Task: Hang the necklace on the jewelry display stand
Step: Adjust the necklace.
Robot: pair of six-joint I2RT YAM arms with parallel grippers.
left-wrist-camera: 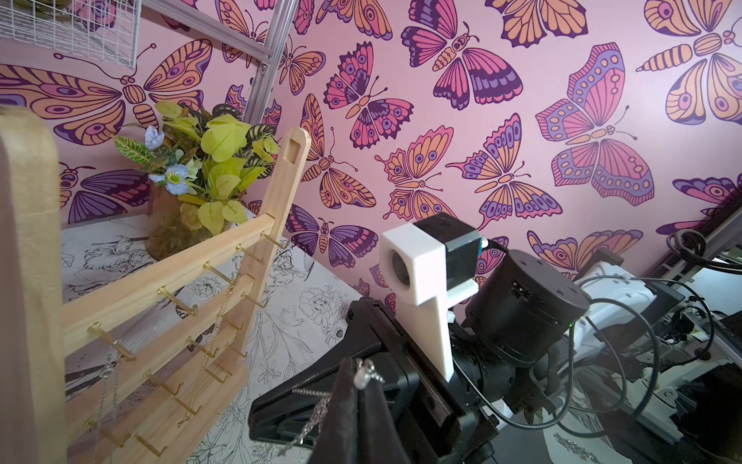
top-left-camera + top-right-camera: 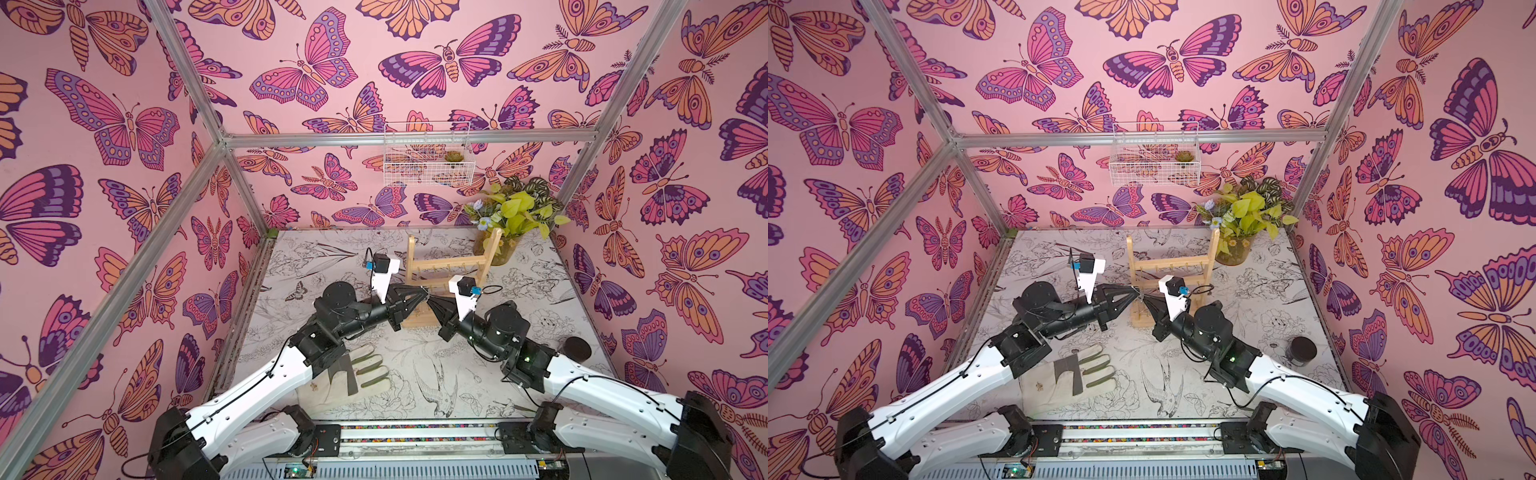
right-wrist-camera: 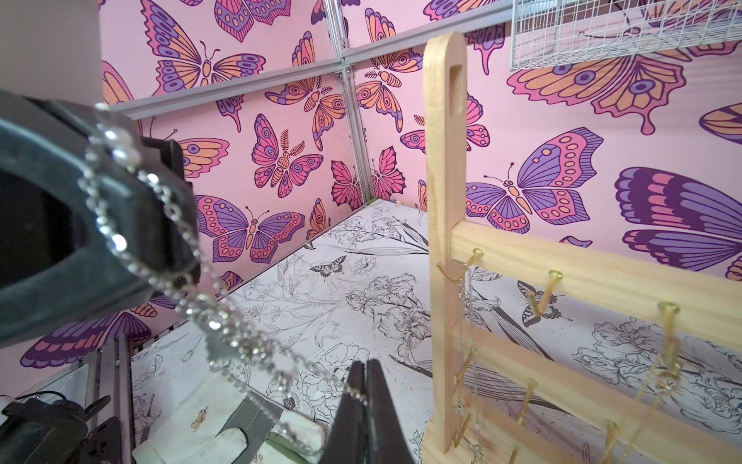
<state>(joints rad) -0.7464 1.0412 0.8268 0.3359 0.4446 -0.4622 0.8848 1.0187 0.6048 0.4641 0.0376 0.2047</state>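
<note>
The necklace [image 3: 225, 321], a silver rhinestone chain, is stretched between my two grippers. In front of the jewelry display stand [image 2: 451, 262] my left gripper [image 2: 426, 292] and right gripper [image 2: 430, 300] meet tip to tip above the stand's base. The left gripper [image 1: 358, 375] is shut on the necklace's [image 1: 317, 413] clasp end, with chain dangling beside its fingers. The right gripper [image 3: 366, 363] is shut on the chain a little further along. The light-wood stand [image 3: 445, 201] rises just beside both tips. Its gold hooks [image 1: 176, 301] carry other thin chains.
A pale work glove [image 2: 361, 374] lies on the floral table near the left arm. A black round jar [image 2: 577, 348] stands at the right edge. A vase of green leaves [image 2: 511, 216] is behind the stand. A white wire basket [image 2: 428, 153] hangs on the back wall.
</note>
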